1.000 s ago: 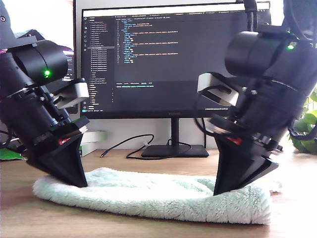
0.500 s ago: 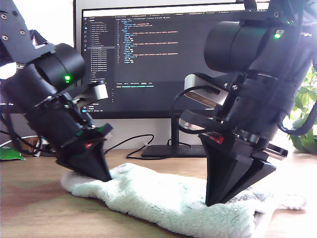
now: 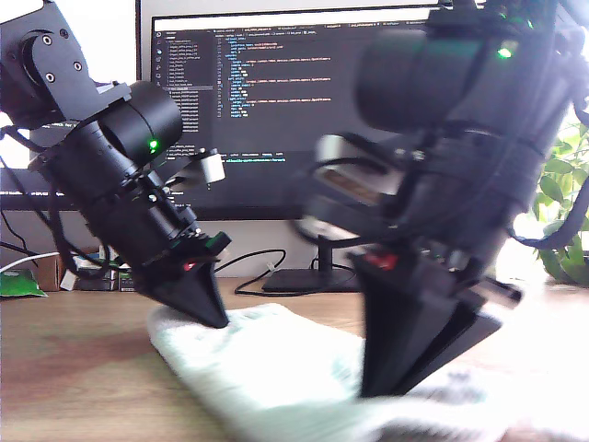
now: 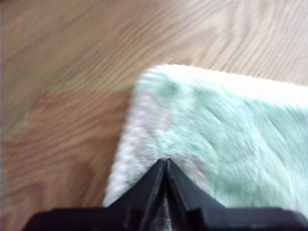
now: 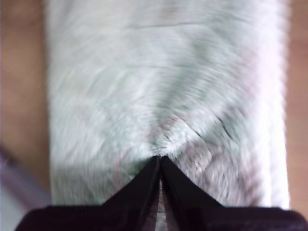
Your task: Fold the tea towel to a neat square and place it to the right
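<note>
The pale mint-green tea towel [image 3: 276,359] lies as a folded strip on the wooden table. My first gripper [image 3: 213,320], towards the exterior view's left, is shut on the towel's end. In the first wrist view its closed tips [image 4: 164,161] pinch the plush cloth [image 4: 226,125] beside the whitish hem [image 4: 126,149]. My second gripper [image 3: 373,391], large and motion-blurred at the exterior view's right, is shut on the towel further along. In the second wrist view its tips [image 5: 159,158] bite into the cloth strip [image 5: 159,86], which puckers around them.
A monitor [image 3: 276,110] on a stand [image 3: 324,276] fills the back, with black cables [image 3: 244,267] on the wooden table [image 3: 74,387]. A plant [image 3: 569,230] stands at the exterior view's right edge. Small green items [image 3: 18,284] sit at its left edge.
My first gripper has moved towards the exterior view's right and my second nearer the camera, dragging the towel with them. The towel's end has shifted right and the strip has turned to run towards the camera.
</note>
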You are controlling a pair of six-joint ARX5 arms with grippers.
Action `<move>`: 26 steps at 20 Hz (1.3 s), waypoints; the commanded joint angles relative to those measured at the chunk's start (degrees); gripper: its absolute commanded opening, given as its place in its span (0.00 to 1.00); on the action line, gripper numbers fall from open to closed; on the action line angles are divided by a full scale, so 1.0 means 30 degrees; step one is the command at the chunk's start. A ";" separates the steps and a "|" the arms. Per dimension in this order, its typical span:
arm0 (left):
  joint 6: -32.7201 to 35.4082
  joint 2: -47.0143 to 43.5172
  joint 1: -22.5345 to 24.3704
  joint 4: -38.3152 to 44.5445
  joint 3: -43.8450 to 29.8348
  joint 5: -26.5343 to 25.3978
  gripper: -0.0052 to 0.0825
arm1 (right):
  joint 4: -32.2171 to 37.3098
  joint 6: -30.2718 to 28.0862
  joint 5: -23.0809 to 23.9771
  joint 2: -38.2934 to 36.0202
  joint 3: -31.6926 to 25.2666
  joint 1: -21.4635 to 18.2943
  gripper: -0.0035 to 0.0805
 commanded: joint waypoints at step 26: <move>0.0947 0.4087 -0.1093 0.1931 0.1770 0.0780 0.03 | 0.3220 0.1501 0.0896 0.1093 -0.0423 0.1617 0.03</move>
